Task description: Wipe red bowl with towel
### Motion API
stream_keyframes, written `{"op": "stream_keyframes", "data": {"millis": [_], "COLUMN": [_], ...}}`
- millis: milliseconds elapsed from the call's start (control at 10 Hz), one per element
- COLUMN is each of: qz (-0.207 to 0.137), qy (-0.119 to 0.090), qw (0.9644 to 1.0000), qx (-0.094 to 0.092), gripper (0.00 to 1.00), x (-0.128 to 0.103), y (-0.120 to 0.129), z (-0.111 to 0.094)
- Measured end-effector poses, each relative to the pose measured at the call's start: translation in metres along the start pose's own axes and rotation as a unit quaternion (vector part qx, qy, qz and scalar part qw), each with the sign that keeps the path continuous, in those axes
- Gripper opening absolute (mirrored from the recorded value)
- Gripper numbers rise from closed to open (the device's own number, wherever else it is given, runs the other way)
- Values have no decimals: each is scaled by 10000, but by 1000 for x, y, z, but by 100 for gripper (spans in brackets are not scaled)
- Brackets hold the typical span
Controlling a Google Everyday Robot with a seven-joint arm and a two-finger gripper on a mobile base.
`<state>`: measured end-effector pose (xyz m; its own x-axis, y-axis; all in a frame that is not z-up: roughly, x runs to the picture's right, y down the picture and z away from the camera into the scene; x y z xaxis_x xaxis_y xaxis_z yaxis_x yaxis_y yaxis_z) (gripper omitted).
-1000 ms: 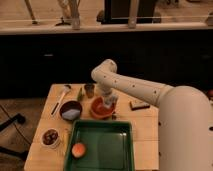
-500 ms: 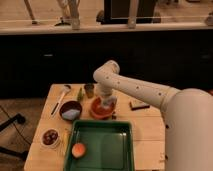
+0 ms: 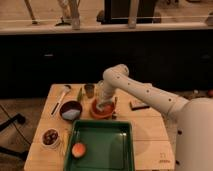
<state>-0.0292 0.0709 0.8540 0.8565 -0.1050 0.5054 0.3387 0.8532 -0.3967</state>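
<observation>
Leftmost on the pale wooden bench (image 3: 145,132), near its front left corner, sits a small white bowl of dark brown round pieces (image 3: 50,137). Behind it a long pale utensil (image 3: 61,98) lies slanted, its far end pointing away toward the back edge. Just right of that stands a dark bowl with a white heap inside (image 3: 71,110), and a slim green stick-like item (image 3: 80,93) lies angled beside it. A large green rectangular tray (image 3: 102,145) fills the front centre of the bench, with an orange round fruit (image 3: 78,149) resting in its front left corner. A small brownish cup (image 3: 89,89) stands upright near the back edge. The shallow red round bowl (image 3: 101,109) sits upright just behind the tray, between the dark bowl and a small dark flat block (image 3: 138,104); being round, it shows no clear long axis. The white arm's end effector (image 3: 105,105) reaches straight down into the red bowl, with the pale towel (image 3: 103,107) bunched beneath it inside the bowl. Whether the end effector is clenched on the towel or released cannot be told.
</observation>
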Motion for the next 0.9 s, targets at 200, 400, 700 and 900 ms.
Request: {"op": "stream_keyframes", "data": {"millis": [200,400,700,900], "qz": [89,212,418,504], "qy": [-522,-988,-1405,-1575], "qw": [9984,9941,9877,9847], "qx": [206,405,538,555], "gripper": [0,0,0,0], "x": [0,1,7,8], "y": [3,6,14,18], "z": [2,4,14,20]}}
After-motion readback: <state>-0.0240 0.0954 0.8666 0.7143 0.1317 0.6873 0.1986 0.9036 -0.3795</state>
